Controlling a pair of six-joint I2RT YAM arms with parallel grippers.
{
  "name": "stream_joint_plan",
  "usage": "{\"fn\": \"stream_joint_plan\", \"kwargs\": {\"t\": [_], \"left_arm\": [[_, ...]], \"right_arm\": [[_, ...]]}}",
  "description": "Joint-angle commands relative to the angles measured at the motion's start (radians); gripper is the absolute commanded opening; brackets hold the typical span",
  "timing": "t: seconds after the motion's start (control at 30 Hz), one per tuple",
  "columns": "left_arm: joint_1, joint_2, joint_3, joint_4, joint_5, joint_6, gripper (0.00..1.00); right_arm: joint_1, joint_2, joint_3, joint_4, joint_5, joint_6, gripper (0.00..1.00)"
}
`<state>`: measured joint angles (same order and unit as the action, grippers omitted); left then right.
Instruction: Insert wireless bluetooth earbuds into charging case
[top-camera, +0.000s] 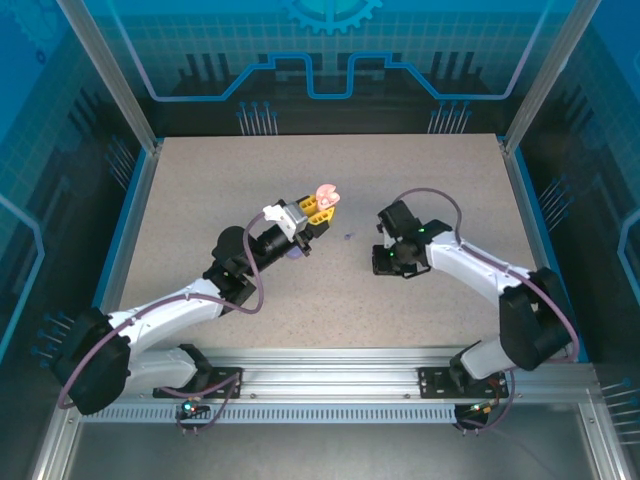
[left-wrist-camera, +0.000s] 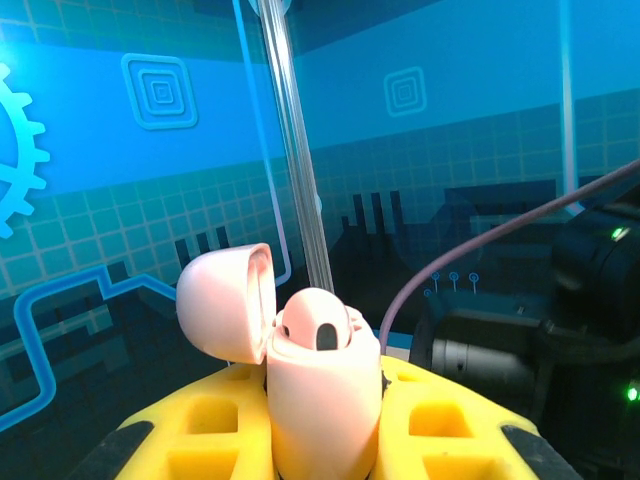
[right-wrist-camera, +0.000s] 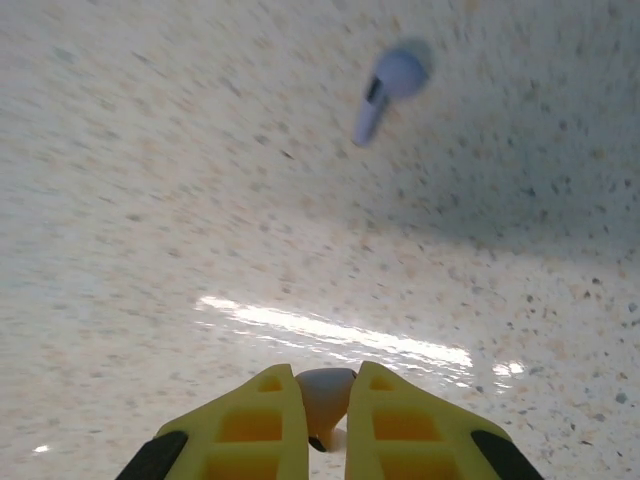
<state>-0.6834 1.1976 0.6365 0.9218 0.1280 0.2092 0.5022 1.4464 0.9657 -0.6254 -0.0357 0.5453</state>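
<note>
My left gripper (left-wrist-camera: 325, 390) is shut on a pink charging case (left-wrist-camera: 325, 420) held upright above the table, its lid (left-wrist-camera: 225, 300) swung open to the left. One pink earbud (left-wrist-camera: 320, 325) sits in the case's top. From above, that gripper (top-camera: 318, 205) and the case (top-camera: 325, 195) are at the table's centre. Low above the tabletop, my right gripper (right-wrist-camera: 325, 385) is shut on a pale earbud (right-wrist-camera: 325, 392); in the top view it (top-camera: 383, 258) is right of centre. A lavender earbud (right-wrist-camera: 390, 85) (top-camera: 347, 237) lies loose on the table ahead of it, between the two grippers.
A lavender object (top-camera: 293, 252), partly hidden, lies on the table under the left arm's wrist. The speckled beige tabletop (top-camera: 200, 200) is walled by blue transparent panels and aluminium posts (left-wrist-camera: 295, 150). The right arm's purple cable (left-wrist-camera: 480, 240) and dark wrist stand close right of the case.
</note>
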Motion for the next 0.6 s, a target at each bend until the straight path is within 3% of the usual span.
{"fn": "stream_joint_plan", "kwargs": {"t": [0.0,0.57], "left_arm": [[0.000,0.003,0.033,0.011,0.028,0.006,0.00],[0.000,0.019,0.067,0.012,0.041,0.017,0.00]], "right_arm": [[-0.028,-0.097,0.023,0.055,-0.066,0.004,0.09],[-0.113,-0.299,0.412,0.117,-0.226,-0.050,0.12]]}}
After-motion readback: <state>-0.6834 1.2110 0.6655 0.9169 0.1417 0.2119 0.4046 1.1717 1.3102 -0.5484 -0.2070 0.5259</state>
